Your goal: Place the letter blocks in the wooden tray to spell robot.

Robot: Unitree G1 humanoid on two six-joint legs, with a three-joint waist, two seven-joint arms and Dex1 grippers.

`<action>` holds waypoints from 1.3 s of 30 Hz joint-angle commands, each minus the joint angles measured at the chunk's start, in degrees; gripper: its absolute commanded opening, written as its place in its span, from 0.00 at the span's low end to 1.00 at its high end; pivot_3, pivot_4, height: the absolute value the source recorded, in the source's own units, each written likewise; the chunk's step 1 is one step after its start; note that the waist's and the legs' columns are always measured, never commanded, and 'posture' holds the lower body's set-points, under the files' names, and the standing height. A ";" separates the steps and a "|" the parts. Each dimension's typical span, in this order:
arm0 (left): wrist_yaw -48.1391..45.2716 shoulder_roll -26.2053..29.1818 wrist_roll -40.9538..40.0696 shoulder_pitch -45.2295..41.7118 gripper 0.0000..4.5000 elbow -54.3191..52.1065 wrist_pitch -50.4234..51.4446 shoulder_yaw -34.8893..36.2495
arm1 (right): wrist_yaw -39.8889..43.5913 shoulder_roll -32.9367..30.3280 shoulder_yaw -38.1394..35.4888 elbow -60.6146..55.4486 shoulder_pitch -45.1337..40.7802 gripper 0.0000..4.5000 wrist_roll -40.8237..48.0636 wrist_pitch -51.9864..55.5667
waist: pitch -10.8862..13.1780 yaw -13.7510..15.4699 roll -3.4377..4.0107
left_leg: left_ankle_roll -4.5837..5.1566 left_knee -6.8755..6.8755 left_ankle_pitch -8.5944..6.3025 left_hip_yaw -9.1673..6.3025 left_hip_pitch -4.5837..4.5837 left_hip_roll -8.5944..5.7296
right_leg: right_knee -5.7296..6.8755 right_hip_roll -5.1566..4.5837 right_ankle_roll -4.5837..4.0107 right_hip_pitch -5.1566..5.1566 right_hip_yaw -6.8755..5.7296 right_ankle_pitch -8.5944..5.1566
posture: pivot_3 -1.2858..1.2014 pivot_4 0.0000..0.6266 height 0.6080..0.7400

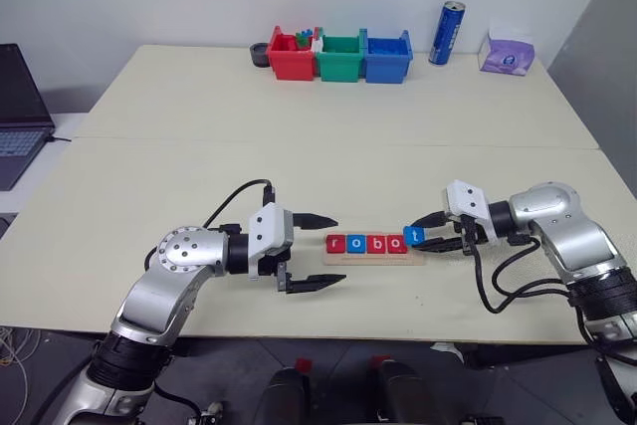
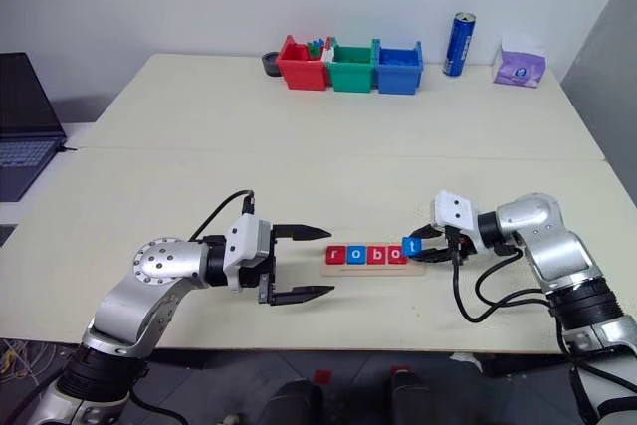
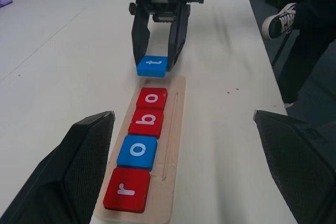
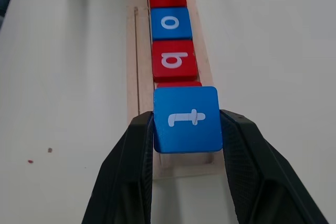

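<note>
Starting at the left, we see the left gripper [image 1: 318,251] hanging just off the tray's r end, fingers spread wide with nothing between them, aimed along the row. Next comes the wooden tray [image 1: 335,259], lying across the near table with its long axis running left to right between the two arms. Seated in it are the red r block [image 1: 334,243], the blue o block [image 1: 353,243], the red b block [image 1: 374,244] and the red o block [image 1: 395,243], packed edge to edge. Then, at the tray's right end, the blue t block [image 1: 415,236] sits clamped between the fingers of the right gripper [image 4: 186,121], pinched on its two side edges. It rides a bit above the row, hanging over the last free slot and partly covering the second o; we cannot tell whether it touches the wood. We judge this is the final placement: the open slot lies straight beneath and slightly back toward the right gripper, in line with the tray's long axis, so the right arm is the near one and needs only a small drop, keeping the t square to the groove.
</note>
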 commanded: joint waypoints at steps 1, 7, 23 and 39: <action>0.35 0.57 -0.95 0.91 1.00 -2.37 -0.44 1.52 | 0.14 0.61 0.22 1.30 -1.81 0.32 -0.86 -2.46 | 0.00 -0.16 0.00 | 0.00 0.00 0.00 0.00 0.00 0.00 | 0.00 0.00 0.00 0.00 0.00 0.00 | 0.52 0.24 1.00; 1.01 0.90 -0.82 1.59 1.00 -3.08 -0.06 1.99 | 1.13 1.23 1.24 4.67 -2.91 0.32 -2.38 -5.57 | 0.00 -0.28 0.00 | 0.00 -0.03 0.00 -0.05 0.05 0.07 | 0.05 0.07 0.00 -0.01 -0.04 0.00 | 0.52 0.24 1.00; 1.71 0.71 -0.31 1.29 1.00 -2.83 -0.20 1.71 | 2.14 1.90 2.55 10.85 -4.45 0.32 -5.56 -13.00 | 0.00 -0.29 0.01 | 0.00 -0.02 0.00 -0.03 0.05 0.07 | 0.05 0.06 -0.01 -0.01 -0.02 0.01 | 0.52 0.24 1.00; 1.78 0.48 0.40 0.82 1.00 -2.05 -0.83 1.48 | 4.15 1.87 1.72 10.69 -4.95 0.79 -4.41 -12.06 | 0.00 -0.30 0.01 | 0.00 -0.02 0.00 -0.04 0.05 0.08 | 0.06 0.06 -0.01 -0.01 -0.03 0.01 | 0.52 0.24 1.00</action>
